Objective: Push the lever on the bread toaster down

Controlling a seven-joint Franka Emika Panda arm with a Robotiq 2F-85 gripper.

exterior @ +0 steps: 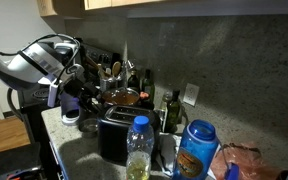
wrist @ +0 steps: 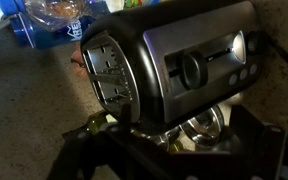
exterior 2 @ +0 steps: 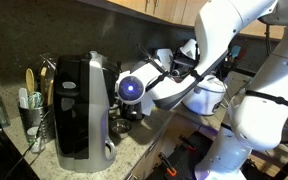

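The black bread toaster stands near the counter's front edge. It also shows in an exterior view and fills the wrist view. There its top slots are at the left, and a dark lever knob sits on its silver panel. My gripper hangs just beside and slightly above the toaster, partly hidden behind it in an exterior view. In the wrist view the dark fingers frame the bottom edge, spread apart with nothing between them and short of the lever.
A clear water bottle and a blue bottle stand right of the toaster. A copper-toned pot and dark bottles sit behind it by the stone wall. A utensil holder stands at the wall.
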